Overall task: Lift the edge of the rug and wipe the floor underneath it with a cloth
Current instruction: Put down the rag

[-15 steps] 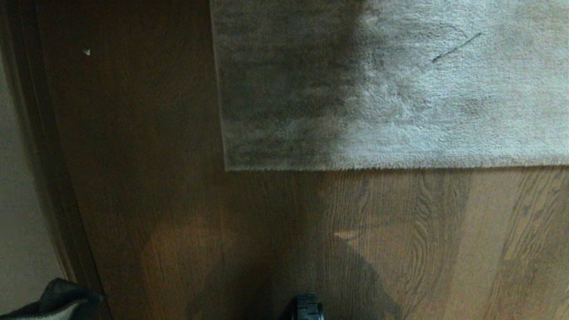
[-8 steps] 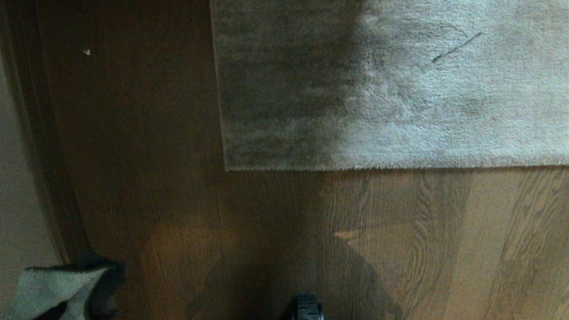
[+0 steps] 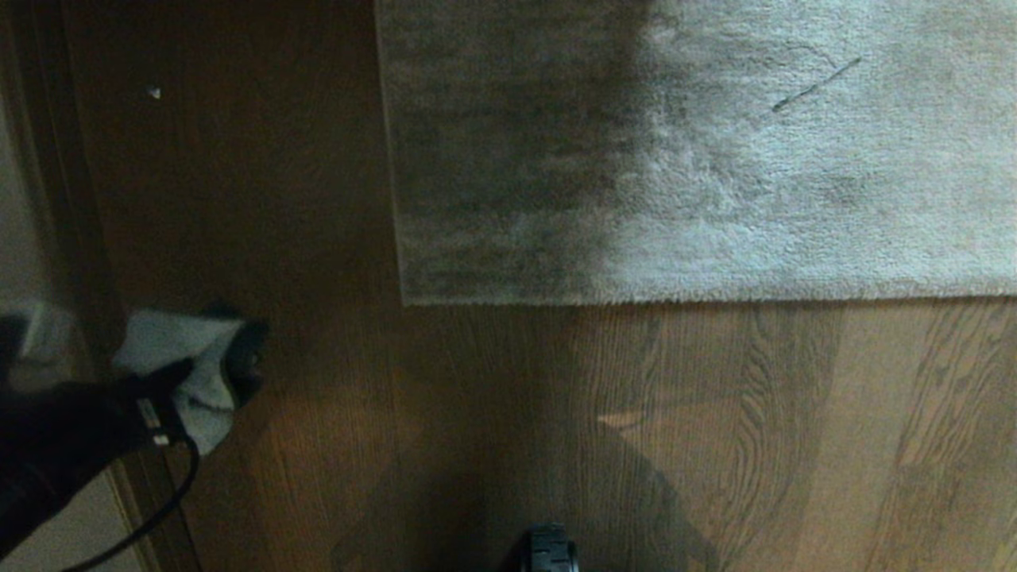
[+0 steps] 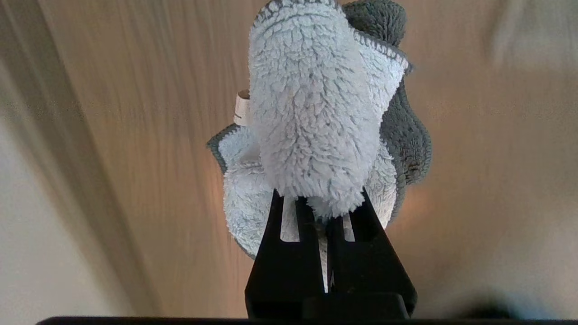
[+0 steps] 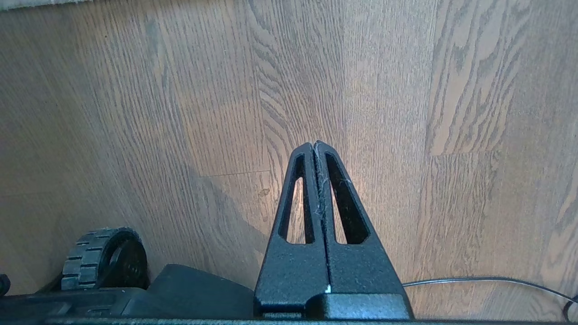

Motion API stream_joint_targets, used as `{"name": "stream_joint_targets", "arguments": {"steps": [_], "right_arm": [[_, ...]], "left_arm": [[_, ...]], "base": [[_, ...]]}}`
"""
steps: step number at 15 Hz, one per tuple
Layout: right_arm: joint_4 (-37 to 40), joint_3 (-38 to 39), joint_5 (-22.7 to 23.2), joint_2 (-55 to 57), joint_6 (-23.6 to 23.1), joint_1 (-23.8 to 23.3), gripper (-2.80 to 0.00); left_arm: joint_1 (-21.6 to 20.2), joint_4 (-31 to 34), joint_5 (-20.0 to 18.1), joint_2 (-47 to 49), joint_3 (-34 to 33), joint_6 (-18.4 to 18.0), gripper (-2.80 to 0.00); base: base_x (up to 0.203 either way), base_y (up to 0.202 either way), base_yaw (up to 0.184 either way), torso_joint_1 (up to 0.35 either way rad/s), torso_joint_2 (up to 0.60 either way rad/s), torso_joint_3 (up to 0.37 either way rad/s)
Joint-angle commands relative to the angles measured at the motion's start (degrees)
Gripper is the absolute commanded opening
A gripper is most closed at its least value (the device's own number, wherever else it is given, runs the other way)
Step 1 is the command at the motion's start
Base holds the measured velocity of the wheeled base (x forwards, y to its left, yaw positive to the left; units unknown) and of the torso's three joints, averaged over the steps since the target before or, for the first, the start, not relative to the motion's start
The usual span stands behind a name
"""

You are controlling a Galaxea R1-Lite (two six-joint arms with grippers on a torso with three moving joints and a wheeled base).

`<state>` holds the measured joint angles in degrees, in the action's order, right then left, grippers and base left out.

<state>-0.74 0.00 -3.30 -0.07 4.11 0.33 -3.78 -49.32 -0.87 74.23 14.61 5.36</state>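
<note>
Fingers (image 4: 289,216) of the left gripper (image 4: 323,212) are clamped on the cloth (image 4: 311,117), held above the floor (image 3: 493,413) at the left, well apart from the rug (image 3: 699,159), which lies flat. The right gripper (image 5: 314,145) is pressed together, empty. Judged step: carrying; the rug edge must be lifted next.

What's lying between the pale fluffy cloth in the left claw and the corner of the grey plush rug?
Only bare brown wood-grain floor lies between the pale fluffy cloth and the grey plush rug, shown in the head view.
</note>
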Motion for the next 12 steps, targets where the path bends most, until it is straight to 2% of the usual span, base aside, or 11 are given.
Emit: {"name": "stream_joint_targets", "arguments": {"steps": [1, 4, 11, 12], "right_arm": [[-0.05, 0.0, -0.04, 0.07, 0.02, 0.02, -2.8], [-0.05, 0.0, 0.04, 0.07, 0.02, 0.02, -2.8], [-0.05, 0.0, -0.04, 0.07, 0.02, 0.02, -2.8], [-0.05, 0.0, -0.04, 0.07, 0.02, 0.02, -2.8]], "left_arm": [[-4.53, -9.81, -2.55, 12.81, 4.77, 0.92, -2.8], [-6.72, -13.5, -4.32, 18.31, 8.6, 2.28, -2.8], [-7.21, -22.51, -3.97, 27.86, 12.77, 2.47, -2.8], [-7.24, -23.06, -3.85, 28.63, 12.82, 2.53, 0.0]], "base": [[0.0, 0.0, 0.0, 0.0, 0.0, 0.0], [0.0, 0.0, 0.0, 0.0, 0.0, 0.0], [0.0, 0.0, 0.0, 0.0, 0.0, 0.0], [0.0, 0.0, 0.0, 0.0, 0.0, 0.0]]}}
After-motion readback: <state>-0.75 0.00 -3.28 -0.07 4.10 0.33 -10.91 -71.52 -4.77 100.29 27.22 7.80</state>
